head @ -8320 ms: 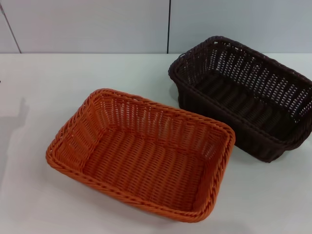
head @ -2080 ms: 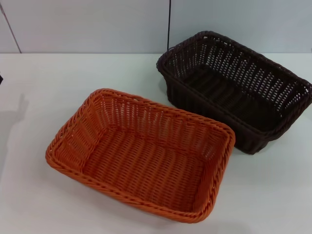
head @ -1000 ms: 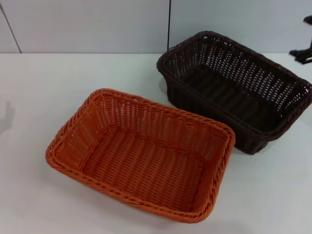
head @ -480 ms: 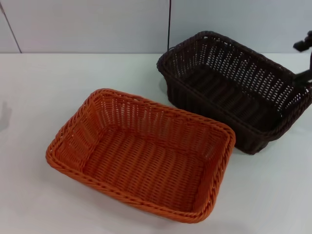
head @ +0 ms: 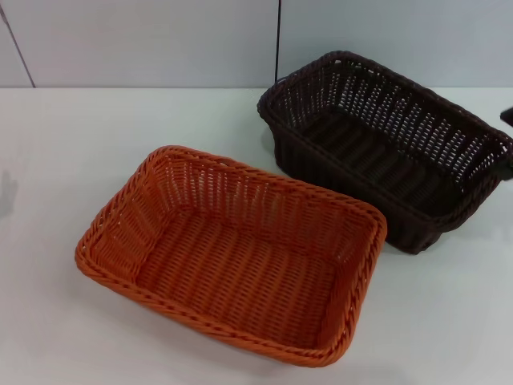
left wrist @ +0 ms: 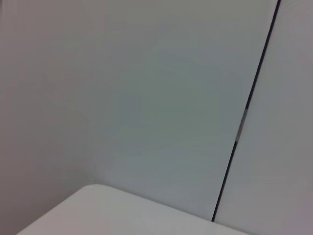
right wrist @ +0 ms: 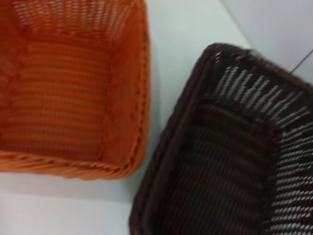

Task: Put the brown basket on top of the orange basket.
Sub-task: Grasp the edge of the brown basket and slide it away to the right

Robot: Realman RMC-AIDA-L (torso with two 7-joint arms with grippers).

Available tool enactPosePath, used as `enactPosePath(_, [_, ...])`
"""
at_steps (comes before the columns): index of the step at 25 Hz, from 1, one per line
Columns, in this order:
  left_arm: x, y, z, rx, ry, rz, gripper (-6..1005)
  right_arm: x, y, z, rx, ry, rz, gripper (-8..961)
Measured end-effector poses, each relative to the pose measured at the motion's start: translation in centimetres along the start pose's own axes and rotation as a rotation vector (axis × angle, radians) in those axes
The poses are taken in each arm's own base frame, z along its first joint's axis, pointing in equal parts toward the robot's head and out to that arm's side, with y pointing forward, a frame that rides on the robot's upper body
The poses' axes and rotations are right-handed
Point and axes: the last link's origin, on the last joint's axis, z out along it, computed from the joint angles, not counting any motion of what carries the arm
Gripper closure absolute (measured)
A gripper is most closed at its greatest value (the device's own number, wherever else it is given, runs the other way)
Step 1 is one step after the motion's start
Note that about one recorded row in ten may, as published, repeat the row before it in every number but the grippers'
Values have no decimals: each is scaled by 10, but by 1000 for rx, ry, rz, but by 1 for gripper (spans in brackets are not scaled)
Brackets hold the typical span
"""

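The brown basket [head: 385, 148] sits on the table [head: 120, 136] just behind the orange basket [head: 232, 253], while the right gripper [head: 506, 140] barely shows at its far end, grip perhaps closed, I cannot tell.

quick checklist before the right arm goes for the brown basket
1. brown basket upright, on the table: ok.
2. orange basket upright with nothing inside, ready to receive: ok.
3. Baskets apart, a strip of table between them in the right wrist view: ok.
4. right gripper at the brown basket's far right end: ok.
5. Right gripper's hold on the rim: cannot tell.
6. Left arm out of the way, its camera facing the wall: ok.
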Motion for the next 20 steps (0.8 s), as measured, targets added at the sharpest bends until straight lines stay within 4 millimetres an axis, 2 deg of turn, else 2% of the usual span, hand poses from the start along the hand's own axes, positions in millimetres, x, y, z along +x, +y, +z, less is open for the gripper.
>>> enactPosePath(14, [-5,0,-2,8,-17,1,235,11,10,-3,-114,-47,21,186])
enactPosePath(20, [-11,-4,-5,39,-26,-16,235,17,3,-17,-90,-32,-4,184])
